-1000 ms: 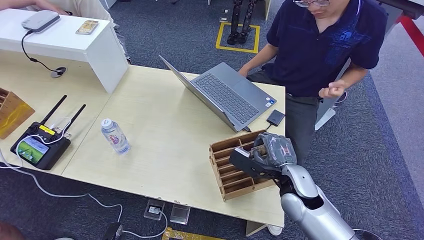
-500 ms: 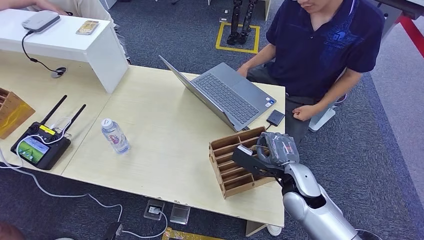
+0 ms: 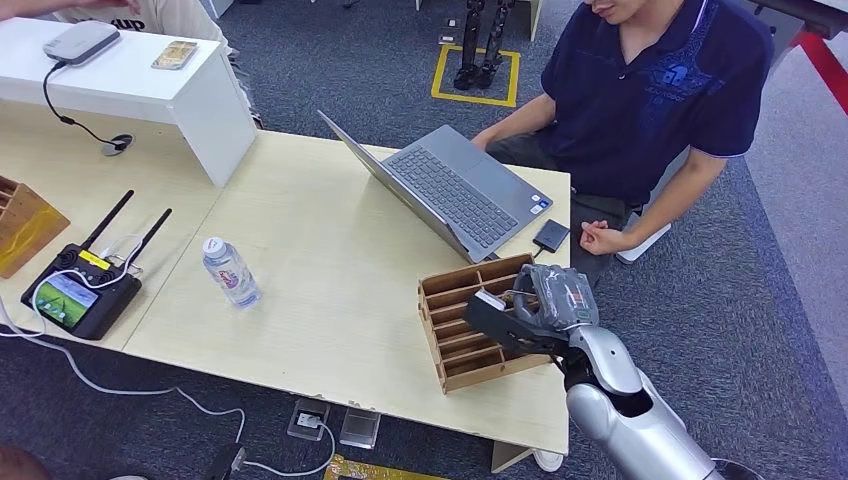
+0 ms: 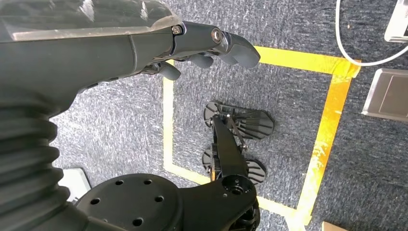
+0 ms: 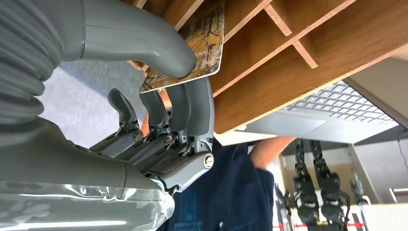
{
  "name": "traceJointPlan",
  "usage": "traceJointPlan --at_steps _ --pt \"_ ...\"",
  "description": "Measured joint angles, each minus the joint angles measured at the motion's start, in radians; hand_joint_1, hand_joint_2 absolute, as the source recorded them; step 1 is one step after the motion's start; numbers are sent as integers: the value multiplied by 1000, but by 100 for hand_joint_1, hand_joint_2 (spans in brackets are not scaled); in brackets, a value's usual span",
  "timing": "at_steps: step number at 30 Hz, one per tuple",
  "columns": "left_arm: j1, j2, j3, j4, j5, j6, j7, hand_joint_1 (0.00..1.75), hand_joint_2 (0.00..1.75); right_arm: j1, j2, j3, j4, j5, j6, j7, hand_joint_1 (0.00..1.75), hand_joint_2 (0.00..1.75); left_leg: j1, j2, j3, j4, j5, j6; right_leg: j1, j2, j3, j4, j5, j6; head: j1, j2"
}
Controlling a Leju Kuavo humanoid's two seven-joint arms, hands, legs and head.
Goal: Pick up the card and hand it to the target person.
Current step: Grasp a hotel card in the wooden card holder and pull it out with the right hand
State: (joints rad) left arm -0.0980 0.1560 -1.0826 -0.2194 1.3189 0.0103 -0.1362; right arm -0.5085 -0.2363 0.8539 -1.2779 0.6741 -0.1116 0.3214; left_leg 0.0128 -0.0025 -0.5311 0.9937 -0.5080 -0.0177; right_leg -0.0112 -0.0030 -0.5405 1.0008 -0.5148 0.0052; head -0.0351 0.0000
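Note:
The card (image 5: 202,47), printed in brown and yellow, stands partly inside a slot of the wooden rack (image 5: 293,53). My right hand (image 5: 163,91) pinches it, thumb on its face and fingers (image 5: 192,115) behind it. In the head view the right hand (image 3: 548,303) sits at the rack's (image 3: 450,335) right end, with the card's pale edge (image 3: 488,298) just showing. The target person (image 3: 650,90) in a dark blue shirt sits beyond the table's far right corner, one fist (image 3: 597,238) low beside the table. My left hand (image 4: 144,48) hangs over the carpet holding nothing.
An open laptop (image 3: 450,185) and a small dark device (image 3: 551,235) lie behind the rack. A water bottle (image 3: 231,272) stands mid-table, and a remote controller (image 3: 80,290) with antennas lies at the left. A white riser (image 3: 130,80) carries a brown-and-yellow printed card pack and a grey box.
The person lowered their raised fist from chest height to beside the table edge. My right hand shifted slightly right at the rack, and is still moving, with the card in its grip.

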Motion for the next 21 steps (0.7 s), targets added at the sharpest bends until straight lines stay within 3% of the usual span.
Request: traceJointPlan --at_steps 6,13,21 --pt "1 3 0 0 4 -2 0 0 175 -42 -33 -13 -84 -68 99 25 140 175 0 0 0 0 0 0 0 0 0 0 0 0 0 0" --pt "2 11 0 1 18 -4 8 0 175 -148 -110 -27 -262 -168 238 100 140 175 0 0 0 1 0 0 0 0 0 0 0 0 0 0" --pt "2 14 0 1 22 -11 10 0 175 -226 -158 -41 -406 -183 248 124 140 175 0 0 0 0 0 0 0 0 0 0 0 0 0 0"
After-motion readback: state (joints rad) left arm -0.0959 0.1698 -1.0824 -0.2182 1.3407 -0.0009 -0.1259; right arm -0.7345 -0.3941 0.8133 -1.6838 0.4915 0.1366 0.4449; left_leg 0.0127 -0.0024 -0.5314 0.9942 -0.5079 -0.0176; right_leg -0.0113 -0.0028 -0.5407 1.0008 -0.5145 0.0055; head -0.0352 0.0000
